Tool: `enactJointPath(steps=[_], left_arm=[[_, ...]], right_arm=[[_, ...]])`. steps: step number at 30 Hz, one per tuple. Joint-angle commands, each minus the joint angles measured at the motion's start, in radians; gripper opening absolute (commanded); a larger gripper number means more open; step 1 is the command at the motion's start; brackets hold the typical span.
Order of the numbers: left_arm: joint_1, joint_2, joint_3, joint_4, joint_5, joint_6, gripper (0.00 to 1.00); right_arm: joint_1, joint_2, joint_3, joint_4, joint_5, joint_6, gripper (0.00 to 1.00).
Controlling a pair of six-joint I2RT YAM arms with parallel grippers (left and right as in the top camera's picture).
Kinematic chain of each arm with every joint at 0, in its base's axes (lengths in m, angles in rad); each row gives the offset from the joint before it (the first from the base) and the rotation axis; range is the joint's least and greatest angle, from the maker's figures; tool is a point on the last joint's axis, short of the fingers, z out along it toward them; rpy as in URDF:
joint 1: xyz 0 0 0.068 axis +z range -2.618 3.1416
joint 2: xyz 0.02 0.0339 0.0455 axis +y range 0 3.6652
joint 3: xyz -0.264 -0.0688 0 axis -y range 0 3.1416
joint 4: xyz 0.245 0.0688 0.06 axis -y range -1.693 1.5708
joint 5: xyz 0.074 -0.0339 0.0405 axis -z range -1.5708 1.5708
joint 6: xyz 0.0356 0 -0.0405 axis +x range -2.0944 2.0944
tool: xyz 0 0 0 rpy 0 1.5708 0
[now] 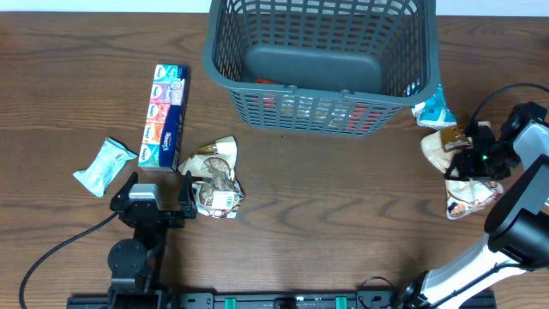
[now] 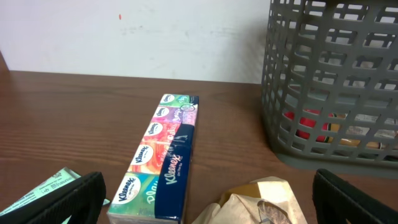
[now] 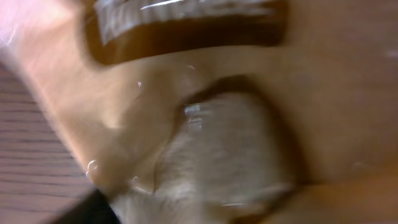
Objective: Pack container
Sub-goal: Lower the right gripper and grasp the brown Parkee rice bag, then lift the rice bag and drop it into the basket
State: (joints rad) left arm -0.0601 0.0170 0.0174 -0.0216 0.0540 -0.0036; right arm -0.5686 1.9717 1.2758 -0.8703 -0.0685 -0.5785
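— Item one, the container?
— Container (image 1: 313, 110): dark grey lattice basket, upper middle of the overhead view, standing on the brown table (image 1: 343, 223). Red and pale goods show through its front slots.
— Item two, the left arm?
— Left gripper (image 1: 157, 187): lower left of the frame, jaws spread wide, gripping nothing. One tip lies just beside a crumpled beige packet (image 1: 214, 176); I cannot tell whether they touch.
— And ahead of it?
— Kleenex tissue pack (image 1: 164, 117): long, lying flat, near the container's left wall but apart from it. Green packet (image 1: 105, 165): left of the tissues, on the table.
— Item three, the right arm?
— Right gripper (image 1: 470, 163): right edge of the frame, low over a beige packet (image 1: 439, 148). Its wrist view is filled by blurred beige wrapper (image 3: 217, 143), very close. The jaws are about half open; I cannot tell whether they grip anything.
— Anything else on that side?
— Blue-and-white packet (image 1: 433, 110): just beside the container's lower right corner, above the beige packet.
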Motion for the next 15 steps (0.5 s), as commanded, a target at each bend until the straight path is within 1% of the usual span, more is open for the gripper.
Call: enactJointPath(steps=[1, 2, 3, 4, 5, 15], left_arm=[[-0.002, -0.005, -0.013, -0.042, 0.039, -0.005, 0.99], [-0.002, -0.005, -0.013, -0.042, 0.039, -0.005, 0.99], [-0.002, -0.005, -0.013, -0.041, 0.039, -0.005, 0.99], [-0.002, -0.005, -0.013, -0.041, 0.039, -0.005, 0.99], [-0.002, -0.005, -0.013, -0.042, 0.039, -0.005, 0.99], [-0.002, -0.005, -0.013, -0.041, 0.040, -0.005, 0.99]], right_arm=[[0.000, 0.013, -0.027, -0.004, -0.107, 0.032, 0.23], [0.000, 0.013, -0.027, -0.003, -0.111, 0.032, 0.17], [0.001, 0.013, -0.027, -0.001, -0.114, 0.032, 0.13], [0.000, 0.013, -0.027, 0.001, -0.119, 0.032, 0.05], [0.000, 0.013, -0.027, 0.003, -0.122, 0.032, 0.01], [0.000, 0.003, -0.018, 0.014, -0.139, 0.099, 0.01]])
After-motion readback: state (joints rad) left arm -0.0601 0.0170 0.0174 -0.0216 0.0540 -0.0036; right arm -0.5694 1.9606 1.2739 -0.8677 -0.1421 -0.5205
